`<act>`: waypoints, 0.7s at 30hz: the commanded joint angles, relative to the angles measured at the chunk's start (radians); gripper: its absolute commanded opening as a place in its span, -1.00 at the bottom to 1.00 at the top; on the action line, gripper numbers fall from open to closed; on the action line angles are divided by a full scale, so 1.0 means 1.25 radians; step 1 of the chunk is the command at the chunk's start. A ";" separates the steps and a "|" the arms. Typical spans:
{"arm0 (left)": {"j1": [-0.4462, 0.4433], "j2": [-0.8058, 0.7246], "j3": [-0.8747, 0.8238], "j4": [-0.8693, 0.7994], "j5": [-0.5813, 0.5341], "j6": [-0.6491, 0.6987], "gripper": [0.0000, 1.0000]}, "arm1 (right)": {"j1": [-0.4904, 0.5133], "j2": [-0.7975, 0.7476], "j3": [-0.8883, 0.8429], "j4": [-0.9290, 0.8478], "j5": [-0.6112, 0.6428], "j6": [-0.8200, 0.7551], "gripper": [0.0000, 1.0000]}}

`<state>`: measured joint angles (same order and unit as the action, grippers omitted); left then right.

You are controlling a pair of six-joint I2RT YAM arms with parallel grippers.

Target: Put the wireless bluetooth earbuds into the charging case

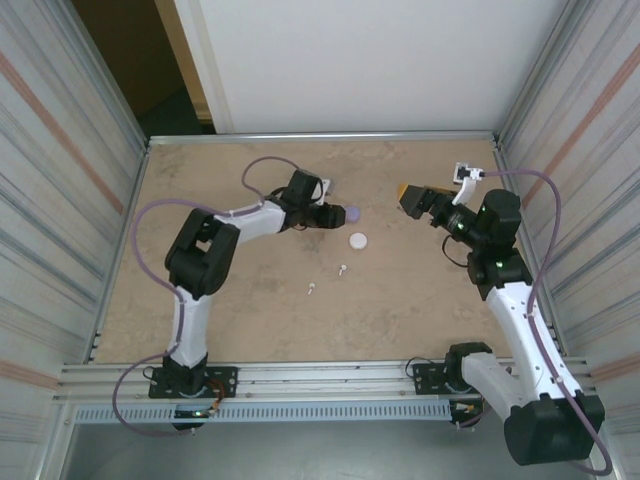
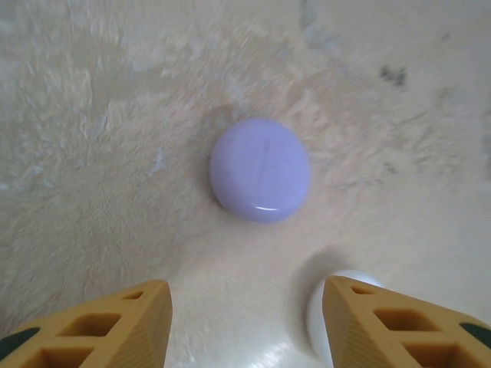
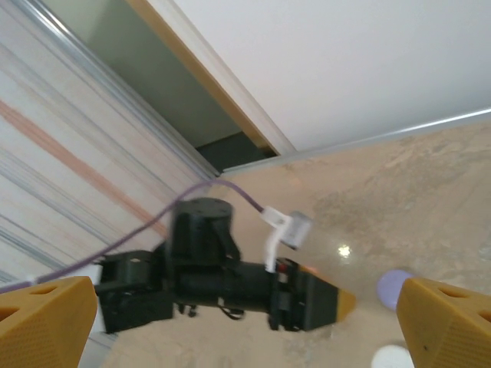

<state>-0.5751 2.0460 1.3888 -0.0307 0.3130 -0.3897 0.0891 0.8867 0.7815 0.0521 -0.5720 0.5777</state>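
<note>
A pale, mottled table [image 1: 420,300] sits boxed in by ribbed metal walls [image 1: 60,150], with a white panel across the back.

In the top view the left gripper [image 1: 336,214] sits just left of centre, right beside the purple case [image 1: 352,213]. The white case [image 1: 358,240] lies just below that. Two white earbuds [image 1: 342,268] lie loose on the table lower down, near the middle of the frame. They are apart from each other and from both cases, and neither is in a case yet.

The left jaws stand partly apart with nothing between them. They point at the purple case, so I judge it to be that arm's concern. The right gripper [image 1: 410,197] hangs at the upper right, off the surface and well clear of the cases. Its jaws are spread wide and empty, probably to keep out of the way.

The left wrist view adds detail. The purple case is a smooth, closed-looking pebble at mid-frame, ahead of the yellow fingers [image 2: 115,326] and not touching them. The white case's edge peeks out beside the finger at the lower right.

The right wrist view looks across at the left arm's wrist. Both cases are small at the lower right, and its own fingers [image 3: 453,322] sit in the bottom corners. The overhead view alone takes in the earbuds, though they are too small there to tell how they lie.
</note>
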 commanded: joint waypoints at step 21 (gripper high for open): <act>0.057 -0.544 -0.421 0.382 -0.177 -0.010 0.38 | 0.042 0.101 0.139 -0.392 -0.032 -0.779 0.98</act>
<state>-0.5224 1.4315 0.9180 0.3462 0.1440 -0.3798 0.1192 1.0019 0.9638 -0.3801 -0.6022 -0.1783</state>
